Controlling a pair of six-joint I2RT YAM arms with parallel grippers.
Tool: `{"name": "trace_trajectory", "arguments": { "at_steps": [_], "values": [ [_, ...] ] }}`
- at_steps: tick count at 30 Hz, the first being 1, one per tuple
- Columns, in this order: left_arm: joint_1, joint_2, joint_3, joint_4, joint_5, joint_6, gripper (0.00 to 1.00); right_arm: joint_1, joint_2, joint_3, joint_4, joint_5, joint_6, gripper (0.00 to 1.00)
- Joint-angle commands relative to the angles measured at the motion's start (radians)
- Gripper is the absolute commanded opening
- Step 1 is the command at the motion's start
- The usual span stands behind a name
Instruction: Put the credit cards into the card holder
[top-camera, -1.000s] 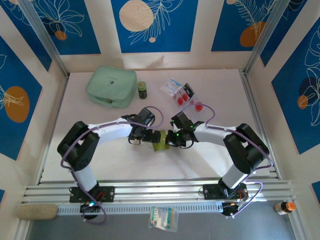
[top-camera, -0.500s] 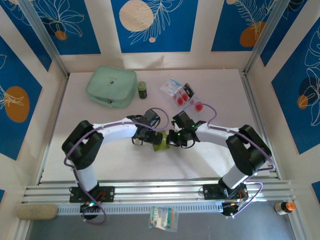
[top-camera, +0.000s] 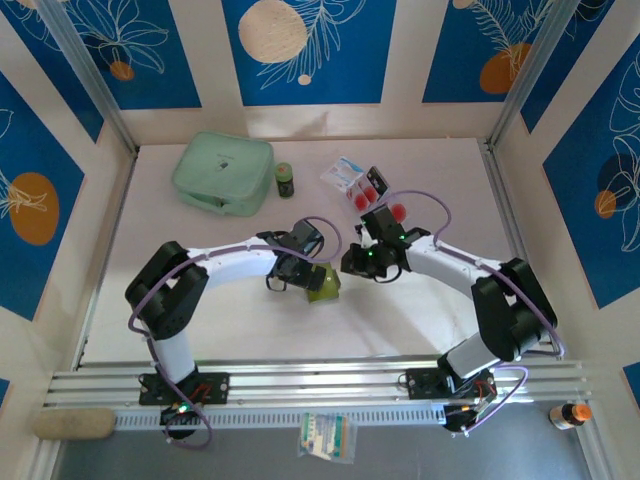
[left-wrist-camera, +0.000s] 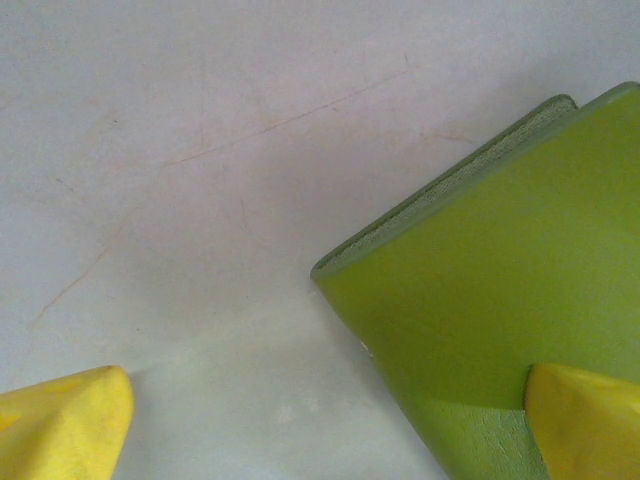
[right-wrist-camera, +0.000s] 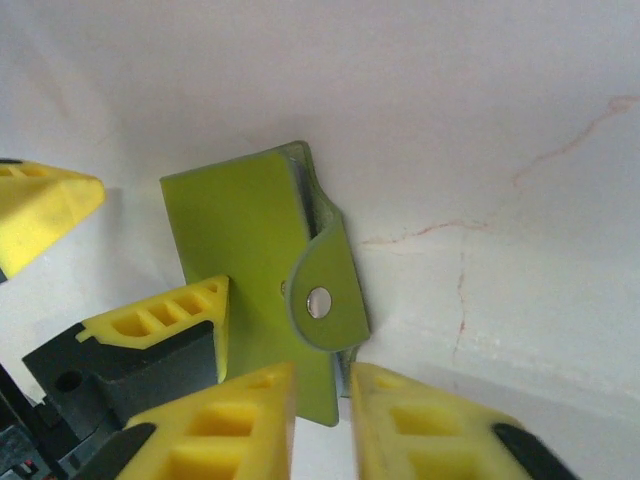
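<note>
The olive-green card holder (top-camera: 324, 284) lies closed on the white table, its snap tab (right-wrist-camera: 323, 299) folded over the front. My left gripper (top-camera: 303, 273) is wide open over the holder's left part, one yellow fingertip (left-wrist-camera: 588, 418) resting on its cover (left-wrist-camera: 500, 290). My right gripper (top-camera: 351, 262) is just right of the holder; its jaws (right-wrist-camera: 322, 420) stand slightly apart, with the holder's near edge in the gap and daylight beside it. The credit cards (top-camera: 372, 189), whitish with red dots, lie further back, with one more (top-camera: 397, 212) by the right arm.
A mint-green zip pouch (top-camera: 222, 173) sits at the back left, with a small dark green jar (top-camera: 285, 179) beside it. A white-and-blue sachet (top-camera: 344, 169) touches the cards. Frame posts and walls ring the table.
My right gripper let go of the holder, its jaws parting, and drew back up and to the right. The left gripper turned slightly over the holder.
</note>
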Motion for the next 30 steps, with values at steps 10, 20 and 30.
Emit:
{"name": "trace_trajectory", "arguments": {
  "at_steps": [10, 20, 30],
  "values": [
    [-0.007, 0.023, -0.041, -0.045, -0.048, 0.01, 1.0, 0.051, 0.098, 0.091, -0.053, 0.013, -0.055, 0.28],
    [-0.007, 0.016, -0.049, -0.038, -0.05, 0.007, 1.0, 0.059, 0.174, 0.152, -0.076, 0.058, -0.083, 0.27],
    [-0.006, 0.012, -0.051, -0.035, -0.052, 0.006, 1.0, 0.042, 0.187, 0.143, -0.073, 0.061, -0.088, 0.03]
  ]
}}
